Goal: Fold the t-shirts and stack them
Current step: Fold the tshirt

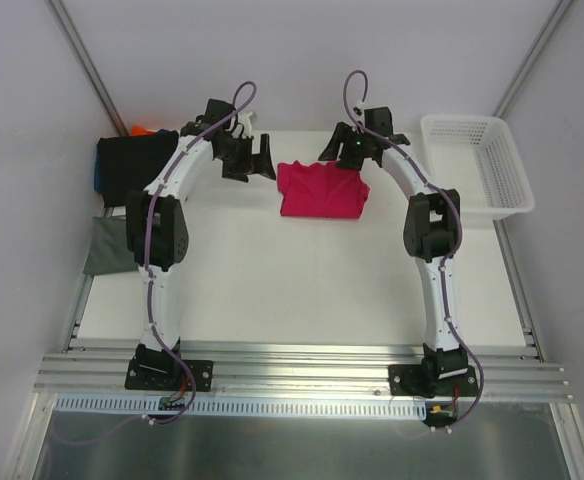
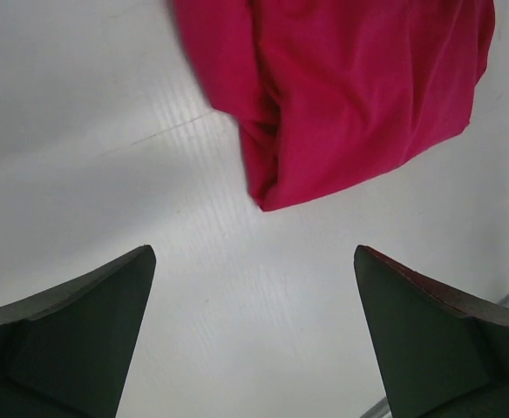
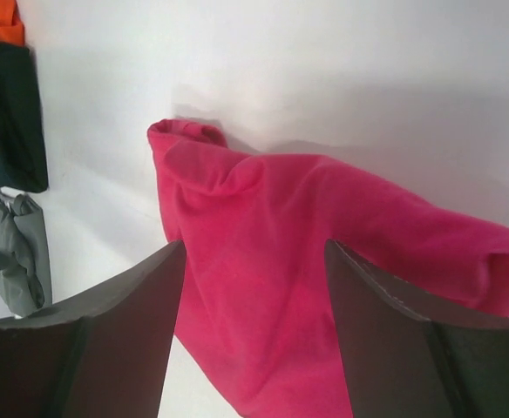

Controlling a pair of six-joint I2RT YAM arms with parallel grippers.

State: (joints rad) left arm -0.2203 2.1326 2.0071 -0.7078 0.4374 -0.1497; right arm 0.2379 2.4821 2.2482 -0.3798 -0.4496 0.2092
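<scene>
Your right hand [image 3: 254, 348] hangs over the crimson-pink t-shirt [image 3: 307, 235], its fingers apart and clamped on nothing, with cloth filling the gap below them. Your left hand [image 2: 253, 340] stands wide apart above the bare counter [image 2: 106, 131]. A corner of the shirt lies just beyond it, in the upper middle of that view. From overhead the shirt lies rumpled and partly doubled over near the centre. Expect it to be light, limp and quick to bunch, so pinch a layered edge or corner, not the middle. The orange t-shirt [image 3: 2, 22], black t-shirt [image 3: 10, 113] and grey-green t-shirt [image 3: 23, 252] sit at the left edge.
</scene>
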